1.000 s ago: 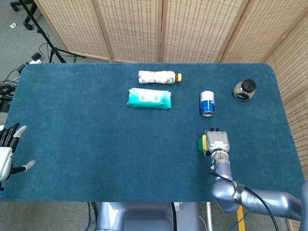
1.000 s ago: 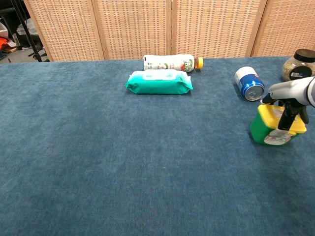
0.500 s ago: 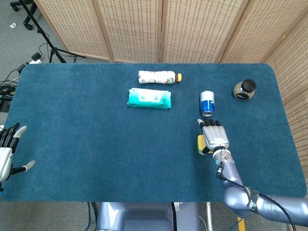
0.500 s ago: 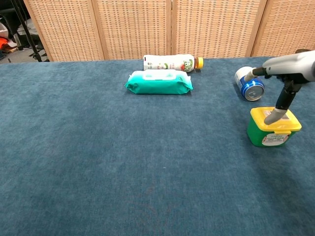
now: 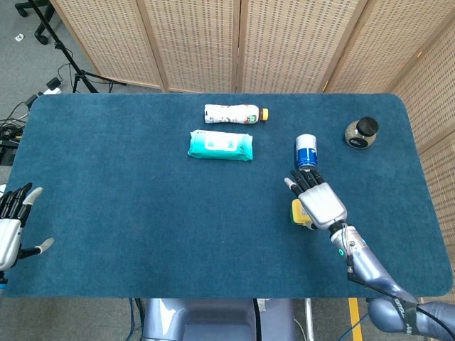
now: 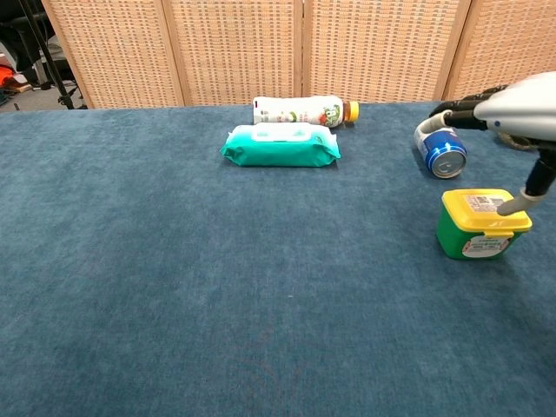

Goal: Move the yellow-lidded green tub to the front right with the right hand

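the yellow-lidded green tub (image 6: 482, 224) stands upright on the blue desk (image 5: 128, 213), over at the right side, in the near half. from the chest view its lid is level and the label on its near wall faces the camera. the right hand (image 5: 319, 201) floats above it, palm down, fingers spread and stretched toward the far edge, holding nothing. in the head view that hand covers most of the tub, with only a yellow sliver peeking out on its left. in the chest view the thumb tip reaches down to the right part of the lid; whether it touches or clears it, i can't say. the rest of the hand is well above the tub.

just beyond the fingertips lies the blue can (image 6: 440, 148), tipped on its side with its silver end facing the near edge, a little apart from the tub. further right, near the far right corner, sits a dark-lidded jar (image 5: 361, 132). across the middle of the far half lie a teal wipes pack (image 6: 280, 145) and, just behind it, a white bottle (image 6: 301, 111) on its side, orange cap pointing right.

the left hand (image 5: 12, 226) hangs off the near left edge of the desk, fingers apart, empty, well away from everything.
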Controlling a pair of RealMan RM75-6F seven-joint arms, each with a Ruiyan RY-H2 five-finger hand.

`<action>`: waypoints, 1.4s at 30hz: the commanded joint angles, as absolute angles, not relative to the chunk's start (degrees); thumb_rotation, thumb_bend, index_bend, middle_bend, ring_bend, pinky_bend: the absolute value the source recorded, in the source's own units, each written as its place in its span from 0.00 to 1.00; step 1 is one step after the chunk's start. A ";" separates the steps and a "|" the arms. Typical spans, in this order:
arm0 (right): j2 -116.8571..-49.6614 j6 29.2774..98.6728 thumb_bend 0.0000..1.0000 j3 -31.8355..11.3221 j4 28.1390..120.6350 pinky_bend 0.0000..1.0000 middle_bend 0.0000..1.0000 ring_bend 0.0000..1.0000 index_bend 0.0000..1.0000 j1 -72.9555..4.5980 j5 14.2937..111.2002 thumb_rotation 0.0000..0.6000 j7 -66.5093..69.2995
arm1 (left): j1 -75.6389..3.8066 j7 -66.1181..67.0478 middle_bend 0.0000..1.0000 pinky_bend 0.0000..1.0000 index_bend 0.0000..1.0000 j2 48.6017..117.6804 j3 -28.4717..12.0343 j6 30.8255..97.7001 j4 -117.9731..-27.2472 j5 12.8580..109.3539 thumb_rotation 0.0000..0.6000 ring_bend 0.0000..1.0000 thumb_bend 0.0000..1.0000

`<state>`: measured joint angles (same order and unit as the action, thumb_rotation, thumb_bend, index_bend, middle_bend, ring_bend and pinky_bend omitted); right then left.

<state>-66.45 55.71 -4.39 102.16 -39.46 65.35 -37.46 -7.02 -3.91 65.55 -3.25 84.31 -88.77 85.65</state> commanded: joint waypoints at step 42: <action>-84.56 66.13 0.61 0.87 63.56 0.43 0.59 0.48 0.51 -33.52 93.25 1.00 6.11 | -7.41 -3.26 0.00 0.00 0.00 66.10 -3.42 83.33 -88.45 84.76 1.00 0.00 0.07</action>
<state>-84.40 65.44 0.88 63.65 -33.66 92.87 5.57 -7.41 -3.26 66.10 -3.43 83.34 -88.46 84.75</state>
